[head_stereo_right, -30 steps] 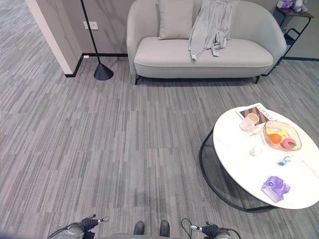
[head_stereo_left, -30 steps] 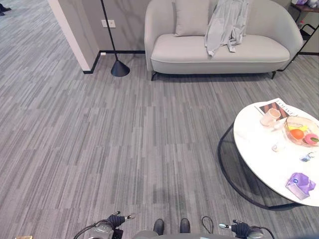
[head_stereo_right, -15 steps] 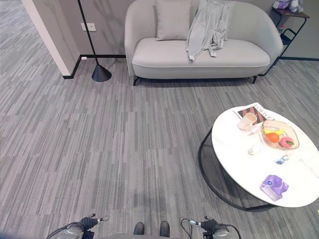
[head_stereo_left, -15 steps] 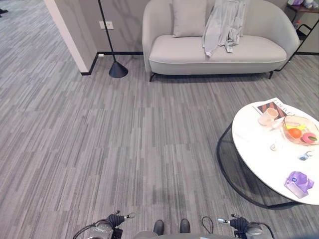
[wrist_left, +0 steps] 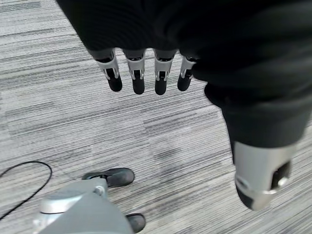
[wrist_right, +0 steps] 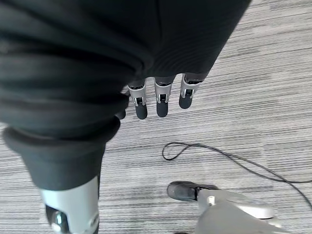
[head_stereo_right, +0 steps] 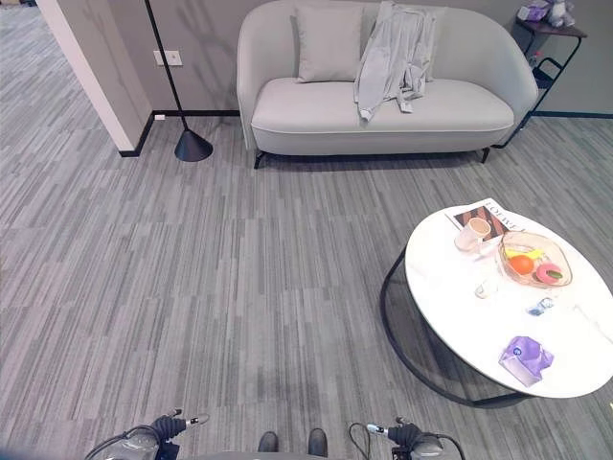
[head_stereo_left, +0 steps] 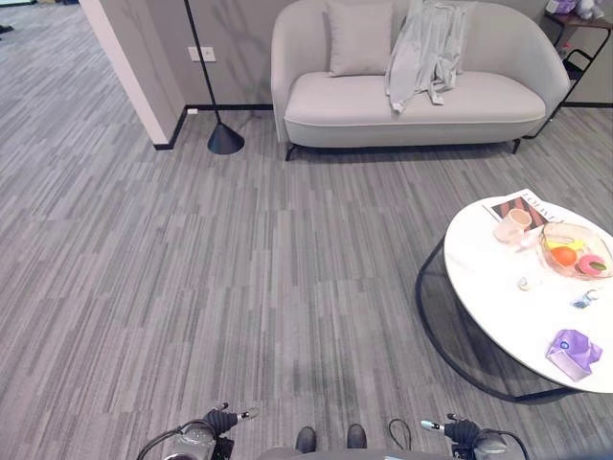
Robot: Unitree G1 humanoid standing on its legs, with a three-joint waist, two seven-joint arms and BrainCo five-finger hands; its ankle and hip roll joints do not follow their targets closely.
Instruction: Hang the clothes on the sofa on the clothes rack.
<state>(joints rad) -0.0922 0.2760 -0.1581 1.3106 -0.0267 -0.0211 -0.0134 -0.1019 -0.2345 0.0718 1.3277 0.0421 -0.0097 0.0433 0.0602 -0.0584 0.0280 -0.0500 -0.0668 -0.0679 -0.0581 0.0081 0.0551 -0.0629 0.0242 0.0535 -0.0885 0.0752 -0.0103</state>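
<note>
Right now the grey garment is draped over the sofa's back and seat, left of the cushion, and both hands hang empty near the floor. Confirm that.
One detail is wrong: the grey garment hangs right of the cushion, not left, as the left eye view shows. It does drape over the sofa back and seat, and the left hand and right hand hang empty.

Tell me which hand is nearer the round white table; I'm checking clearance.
Right. The right hand hangs low just short of the round white table, on its side. The left hand hangs at the robot's left side over open carpet, farther off. Both have relaxed fingers.
</note>
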